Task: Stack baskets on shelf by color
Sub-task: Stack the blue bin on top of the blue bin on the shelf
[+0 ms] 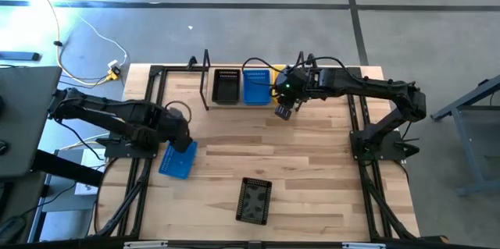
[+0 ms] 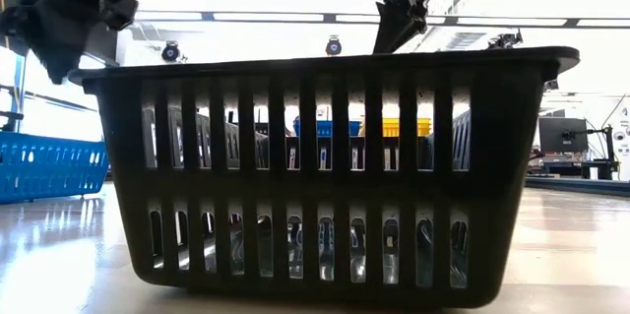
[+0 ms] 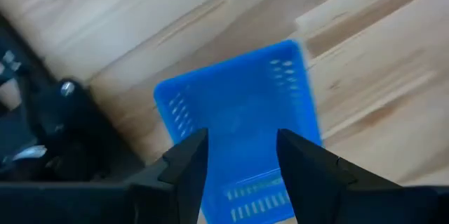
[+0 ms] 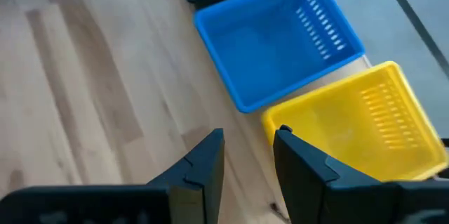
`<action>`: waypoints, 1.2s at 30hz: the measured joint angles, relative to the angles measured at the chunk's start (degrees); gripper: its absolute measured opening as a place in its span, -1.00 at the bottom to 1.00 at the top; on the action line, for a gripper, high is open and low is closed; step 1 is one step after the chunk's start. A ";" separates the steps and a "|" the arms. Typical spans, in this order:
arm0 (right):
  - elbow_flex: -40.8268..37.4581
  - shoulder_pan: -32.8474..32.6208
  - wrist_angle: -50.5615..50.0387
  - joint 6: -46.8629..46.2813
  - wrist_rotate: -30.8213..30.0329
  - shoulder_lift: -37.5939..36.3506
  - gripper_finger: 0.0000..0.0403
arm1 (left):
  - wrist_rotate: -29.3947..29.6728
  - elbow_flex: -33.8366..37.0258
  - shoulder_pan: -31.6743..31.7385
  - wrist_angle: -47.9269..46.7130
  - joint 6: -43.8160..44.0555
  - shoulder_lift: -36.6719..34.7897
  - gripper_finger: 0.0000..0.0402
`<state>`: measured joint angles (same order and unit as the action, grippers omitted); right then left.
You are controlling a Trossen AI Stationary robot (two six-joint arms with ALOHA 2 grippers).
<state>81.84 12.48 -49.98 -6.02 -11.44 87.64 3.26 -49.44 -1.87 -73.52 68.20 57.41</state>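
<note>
three baskets side by side on shelf at table's rear

Smooth slotted plastic black basket rests on glossy pale wooden table.

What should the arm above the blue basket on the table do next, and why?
Probably lower. The left tool hangs open right above the loose blue basket, holding nothing. Going down would put its fingers around the basket's edge so it could pinch it and carry it to the blue basket on the shelf.
</note>
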 joint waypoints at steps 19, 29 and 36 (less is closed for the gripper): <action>0.00 -9.16 0.42 -10.09 -3.69 0.02 -0.45 | 2.55 7.46 -9.51 0.62 12.69 0.37 -0.20; 0.00 -11.31 0.53 -12.00 -4.11 0.02 -0.45 | 2.52 7.46 -9.51 0.65 12.80 6.92 -0.32; 0.00 -12.39 0.53 -11.99 -4.93 0.02 -0.45 | 2.48 7.46 -9.49 0.63 12.63 13.87 -0.36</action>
<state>81.84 0.09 -49.45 -18.01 -16.37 87.66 5.74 -41.98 -11.35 -72.88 80.84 71.28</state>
